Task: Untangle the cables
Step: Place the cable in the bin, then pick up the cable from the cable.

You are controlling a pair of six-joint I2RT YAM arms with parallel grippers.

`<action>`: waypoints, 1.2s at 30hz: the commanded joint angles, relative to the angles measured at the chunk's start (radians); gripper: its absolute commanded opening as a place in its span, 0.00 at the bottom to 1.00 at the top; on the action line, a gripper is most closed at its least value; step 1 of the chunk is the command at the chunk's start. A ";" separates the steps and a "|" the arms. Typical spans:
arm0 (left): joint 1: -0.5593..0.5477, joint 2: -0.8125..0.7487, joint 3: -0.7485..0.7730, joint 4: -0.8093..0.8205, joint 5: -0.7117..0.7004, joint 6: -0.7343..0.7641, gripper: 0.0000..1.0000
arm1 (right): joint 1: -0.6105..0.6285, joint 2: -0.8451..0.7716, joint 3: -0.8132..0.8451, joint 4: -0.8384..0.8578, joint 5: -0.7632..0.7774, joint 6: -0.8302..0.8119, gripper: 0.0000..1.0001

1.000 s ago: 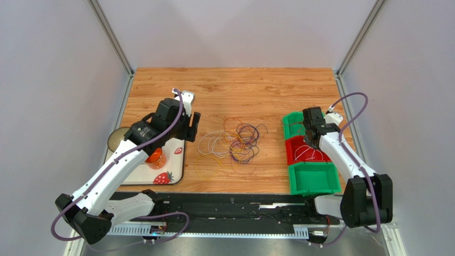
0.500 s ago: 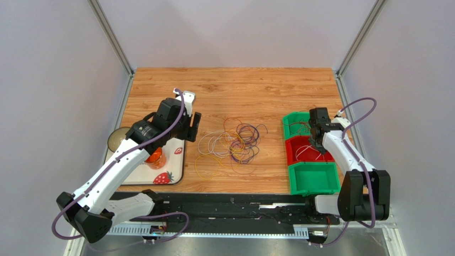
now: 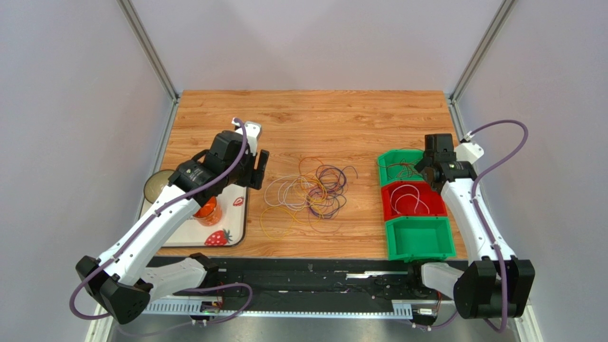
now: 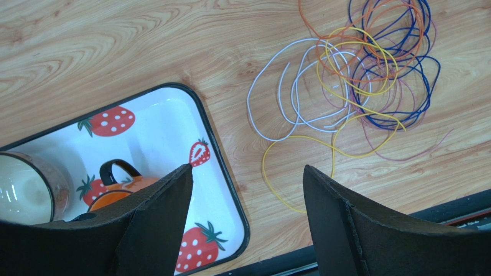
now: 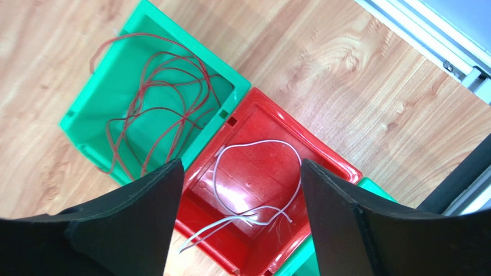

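**Sprawling across the middle of the table: the cables (image 3: 310, 194) in one loose tangle**

The cables (image 4: 357, 75) are thin strands coiled into overlapping loops on the wooden table (image 3: 321, 117), between the two arms. White loops fan out on the side nearest the left arm. Purple and blue rings crowd the side nearest the bins, and orange and yellow strands thread through the centre. A single large yellow loop spills out at the near-left corner, and a purple tail curls away at the far right. The heap therefore runs longest on a diagonal from near left to far right.

The left gripper (image 3: 258, 167) hangs over the edge of the strawberry tray (image 3: 235, 221), just left of the tangle. Its jaws are spread wide with nothing between them. The orange mug (image 4: 124, 184) and a dark cup (image 4: 29, 190) sit on the tray.

The right gripper (image 3: 427, 165) is above the row of bins, its jaws also spread wide and empty. Below it, a white cable (image 5: 257, 142) lies curled in the red bin (image 5: 323, 155). Several dark red cables (image 5: 151, 118) are looped in the far green bin (image 5: 86, 109). The near green bin (image 3: 421, 242) touches the red one on its near side.
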 commanded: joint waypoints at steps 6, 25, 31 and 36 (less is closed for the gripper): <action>-0.002 -0.003 -0.007 0.022 -0.005 0.014 0.79 | 0.000 -0.154 -0.049 0.181 -0.305 -0.153 0.36; -0.005 0.035 -0.002 0.012 -0.020 0.013 0.78 | 0.103 -0.012 -0.183 0.409 -0.673 -0.219 0.20; -0.004 0.049 0.001 0.004 -0.026 0.011 0.78 | 0.102 0.056 -0.180 0.404 -0.557 -0.218 0.21; -0.005 0.049 -0.001 0.004 -0.028 0.010 0.78 | 0.057 0.059 -0.210 0.360 -0.425 -0.202 0.21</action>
